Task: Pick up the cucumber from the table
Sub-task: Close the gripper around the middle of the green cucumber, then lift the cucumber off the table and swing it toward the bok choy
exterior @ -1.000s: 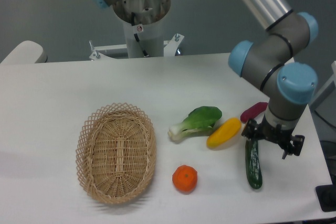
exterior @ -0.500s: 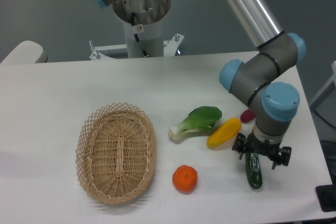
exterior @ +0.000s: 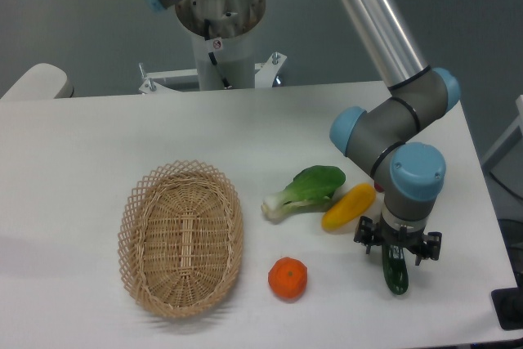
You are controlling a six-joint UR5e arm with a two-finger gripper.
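One cucumber (exterior: 395,270) lies near the right front corner of the white tabletop (exterior: 98,136), its long axis running roughly toward the camera, with its far end hidden beneath the claw (exterior: 396,248) and its rounded near end showing clear below. The claw sits directly over that upper part, its dark fingers spread to either side of the green body; they merely straddle it and do not yet press on it, as the claw is still open. Just up and to the left lies the curved yellow vegetable (exterior: 348,206), close to the arm's wrist but apart from the cucumber, and beyond it the bok choy (exterior: 306,190); an orange (exterior: 288,278) sits to the left, and a wicker basket (exterior: 181,237) farther left still. The cucumber looks glossy and smooth, so it is likely slippery, and being a slim stiff cylinder it will probably roll sideways or pivot if pinched off-centre. It seems light enough for a two-finger grip. A hold across its width near the middle would balance it best; the present position is nearer the far end, so the free end may droop when lifted.
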